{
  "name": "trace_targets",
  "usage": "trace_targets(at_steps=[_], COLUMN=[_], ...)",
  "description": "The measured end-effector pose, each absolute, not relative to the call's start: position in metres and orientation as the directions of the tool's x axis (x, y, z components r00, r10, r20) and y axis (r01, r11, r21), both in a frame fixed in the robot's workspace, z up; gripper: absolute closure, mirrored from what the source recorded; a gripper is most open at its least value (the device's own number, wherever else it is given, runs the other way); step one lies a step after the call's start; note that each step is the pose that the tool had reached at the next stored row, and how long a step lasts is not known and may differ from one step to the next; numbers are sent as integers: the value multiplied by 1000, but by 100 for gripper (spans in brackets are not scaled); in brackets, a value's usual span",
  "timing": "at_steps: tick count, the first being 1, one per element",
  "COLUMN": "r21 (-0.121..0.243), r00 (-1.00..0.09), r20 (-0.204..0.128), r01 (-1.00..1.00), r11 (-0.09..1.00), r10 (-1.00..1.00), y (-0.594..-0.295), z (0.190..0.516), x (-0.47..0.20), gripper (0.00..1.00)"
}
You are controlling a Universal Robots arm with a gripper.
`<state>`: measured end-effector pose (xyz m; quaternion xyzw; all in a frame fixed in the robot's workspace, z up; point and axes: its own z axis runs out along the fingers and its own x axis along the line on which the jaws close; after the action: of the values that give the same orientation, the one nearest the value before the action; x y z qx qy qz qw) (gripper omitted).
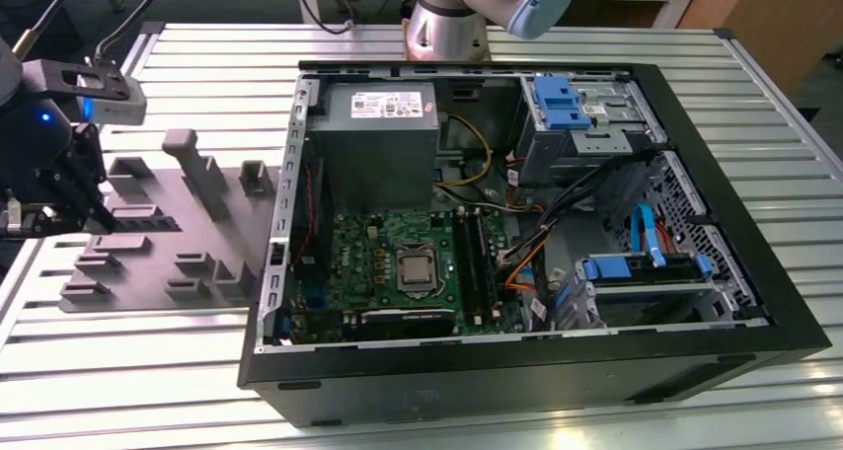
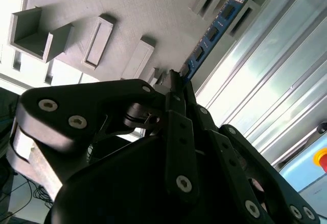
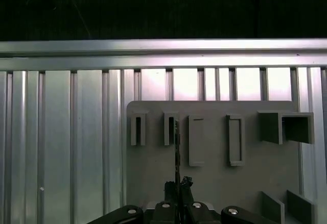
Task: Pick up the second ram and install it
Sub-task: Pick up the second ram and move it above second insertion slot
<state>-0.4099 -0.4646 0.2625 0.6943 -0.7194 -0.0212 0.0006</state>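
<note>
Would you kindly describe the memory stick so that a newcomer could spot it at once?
Find the grey tray on the exterior view's left of the open computer case. Over it hangs the tool, shut on the second ram. It is a thin blue board with dark chips, the one coloured strip among plain grey raised blocks.

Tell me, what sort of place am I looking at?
Probably a robotics lab or test bench for computer assembly: an opened computer case lies on a slatted metal table, a grey tray with raised blocks sits beside it, and the arm's gripper grips a blue memory stick.
</note>
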Motion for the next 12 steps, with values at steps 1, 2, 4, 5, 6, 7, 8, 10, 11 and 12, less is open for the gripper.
trace_targets(at_steps=[1, 2, 4, 5, 6, 7, 8, 10, 11, 12], r21=[31, 31, 31, 31, 31, 31, 31, 31, 31, 31], r00=[-36, -36, -36, -36, -36, -36, -36, -36, -36, -36], r20=[-28, -28, -28, -28, -28, -28, -28, -28, -28, -28], r01=[-999, -999, -999, -999, -999, -999, -999, -999, -999, -999], r11=[35, 35, 35, 35, 35, 35, 35, 35, 35, 35], r10=[-999, -999, -999, -999, -999, -999, -999, -999, -999, -999], y=[-465, -465, -465, -465, -465, -465, -465, -465, -465, -465], z=[263, 264, 265, 265, 266, 266, 267, 268, 268, 269], x=[-410, -410, -410, -410, -410, -410, -410, -410, -410, -410], gripper=[86, 86, 86, 86, 86, 86, 86, 86, 86, 86])
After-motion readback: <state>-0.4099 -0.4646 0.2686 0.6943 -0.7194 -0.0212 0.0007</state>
